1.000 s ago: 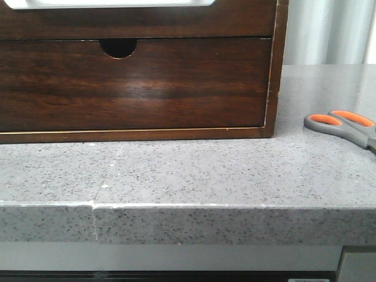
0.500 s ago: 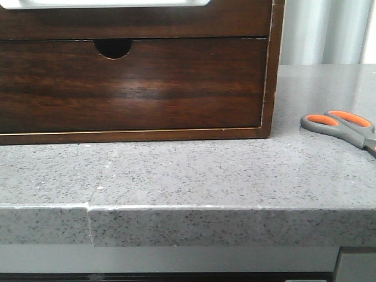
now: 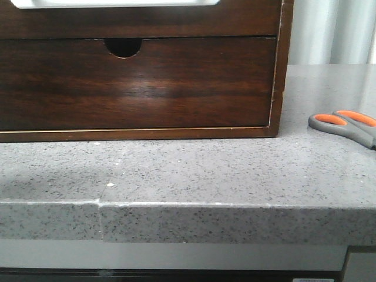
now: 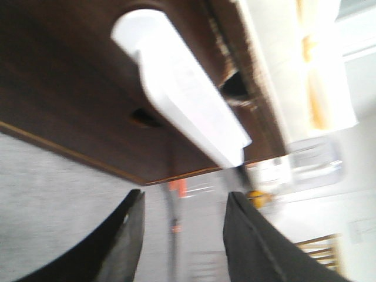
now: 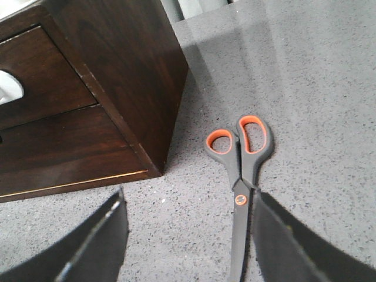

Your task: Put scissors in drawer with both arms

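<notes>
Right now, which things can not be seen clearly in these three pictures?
- Scissors: front view, right edge cuts off the blades. In the right wrist view the bottom edge cuts off the blade tips.
- Drawer: front view, top edge cuts it off; it is closed.
- Left wrist view: motion blur smears the white patch and everything beyond the left gripper.

No readable text, labels, brand names or nos. in any view; white patch point(image 4: 182, 100) on the drawer point(image 3: 141, 20) is blank and blurred; scissors point(image 5: 241, 170) show only a plain orange pivot dot, no lettering.
</notes>
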